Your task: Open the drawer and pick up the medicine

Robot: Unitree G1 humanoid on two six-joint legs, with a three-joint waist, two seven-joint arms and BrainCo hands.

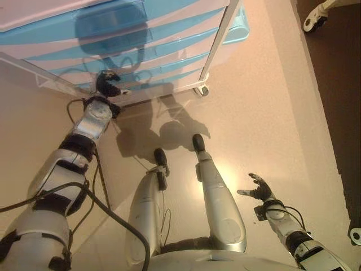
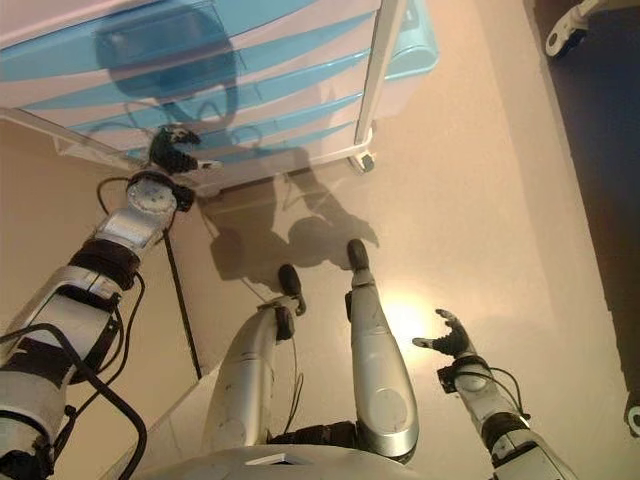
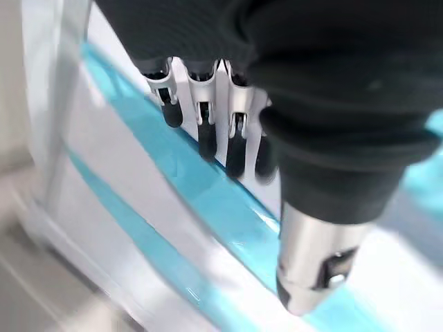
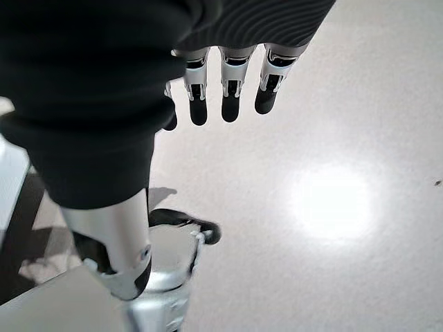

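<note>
Your left hand [image 1: 107, 83] was at a low drawer [image 1: 152, 79] of the cabinet [image 1: 217, 39], fingers relaxed, gripping nothing. You needed to hook its front edge and pull straight. Your right hand [image 1: 258, 188] hung open over the floor [image 1: 271, 101].

Blue-and-white plastic drawers [image 1: 141, 39], smooth and shiny, set in a white frame [image 1: 217, 42] with a glossy look. Below the drawers, a smooth pale floor [image 1: 265, 113], shiny enough to show a bright spot of light.

Silver dark-tipped fingers [image 3: 206, 131], ribbed covers
</note>
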